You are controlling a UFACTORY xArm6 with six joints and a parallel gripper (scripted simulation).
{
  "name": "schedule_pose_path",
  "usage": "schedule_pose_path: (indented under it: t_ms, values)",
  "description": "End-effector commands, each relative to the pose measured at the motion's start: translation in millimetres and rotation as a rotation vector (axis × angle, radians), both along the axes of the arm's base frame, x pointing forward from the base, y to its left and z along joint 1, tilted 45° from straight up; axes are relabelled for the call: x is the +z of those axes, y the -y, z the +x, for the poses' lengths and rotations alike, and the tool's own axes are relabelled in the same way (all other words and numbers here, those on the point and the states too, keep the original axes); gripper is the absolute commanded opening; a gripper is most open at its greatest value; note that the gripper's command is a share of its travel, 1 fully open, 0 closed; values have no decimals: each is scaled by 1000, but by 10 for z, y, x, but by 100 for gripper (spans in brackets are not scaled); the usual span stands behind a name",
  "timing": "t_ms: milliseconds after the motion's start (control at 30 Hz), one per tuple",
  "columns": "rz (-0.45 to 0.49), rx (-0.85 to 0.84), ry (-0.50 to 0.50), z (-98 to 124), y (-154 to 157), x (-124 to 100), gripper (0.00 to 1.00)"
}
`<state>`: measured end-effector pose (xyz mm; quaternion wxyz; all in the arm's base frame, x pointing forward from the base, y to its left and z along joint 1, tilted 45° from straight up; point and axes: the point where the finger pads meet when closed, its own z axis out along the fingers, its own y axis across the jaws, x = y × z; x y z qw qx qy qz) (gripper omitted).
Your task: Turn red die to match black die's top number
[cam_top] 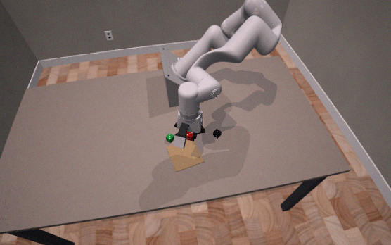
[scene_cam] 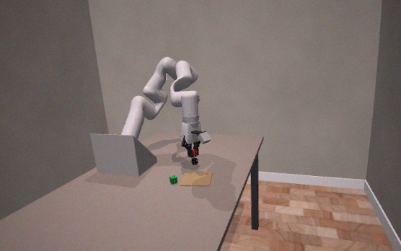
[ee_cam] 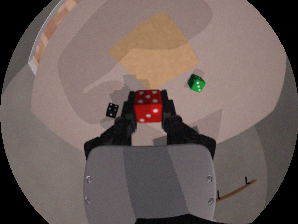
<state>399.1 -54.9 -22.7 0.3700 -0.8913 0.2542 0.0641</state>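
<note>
My gripper (cam_top: 190, 135) (scene_cam: 195, 153) (ee_cam: 148, 98) is shut on the red die (cam_top: 190, 134) (scene_cam: 195, 153) (ee_cam: 148, 106) and holds it in the air above the table, near the back edge of the tan mat (cam_top: 188, 159) (scene_cam: 196, 179) (ee_cam: 156, 50). In the wrist view the red die's visible face shows several white pips. The black die (cam_top: 217, 133) (scene_cam: 195, 161) (ee_cam: 112, 110) lies on the table to the right of the mat. The green die (cam_top: 169, 138) (scene_cam: 173, 179) (ee_cam: 196, 83) lies on the table just left of the mat.
The arm's grey base block (scene_cam: 115, 154) (cam_top: 169, 79) stands at the back of the table. The table's right edge (scene_cam: 249, 169) is near the mat in the exterior view.
</note>
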Motion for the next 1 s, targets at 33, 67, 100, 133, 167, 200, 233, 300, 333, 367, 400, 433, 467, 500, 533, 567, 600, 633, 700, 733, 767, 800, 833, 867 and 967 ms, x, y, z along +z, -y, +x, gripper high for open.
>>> schedule_pose_path:
  t_ms: [33,67,100,133,167,200,233,300,333,367,400,433,467,500,533,567,600,633,700,733,767,800,833,867,967]
  values:
    - [-4,127,132,117,134,-112,27]
    - [-8,157,161,139,163,-141,27]
    - [-8,159,163,141,165,-143,27]
    - [-11,184,187,159,190,-168,27]
    - [-13,203,205,172,209,-187,27]
    - [-14,215,217,181,221,-199,27]
    - [-15,222,223,185,227,-206,27]
    - [-15,222,223,185,227,-206,27]
    - [-15,224,226,187,230,-209,27]
    - [-15,225,226,188,230,-209,27]
    - [-15,225,226,188,230,-209,27]
    - [-15,225,226,188,230,-209,27]
    - [-15,225,226,188,230,-209,27]
    - [-15,225,226,188,230,-209,27]
    - [-15,225,226,188,230,-209,27]
    - [-15,225,226,188,230,-209,27]
    - [-15,225,226,188,230,-209,27]
    - [-15,225,226,188,230,-209,27]
    - [-15,225,226,188,230,-209,27]
    - [-15,225,226,188,229,-211,27]
    - [-15,225,226,188,227,-213,27]
    - [-15,225,226,189,222,-218,27]
    - [-15,225,226,189,222,-218,27]
    - [-15,225,226,189,222,-218,27]
    - [-15,225,226,192,191,-249,27]
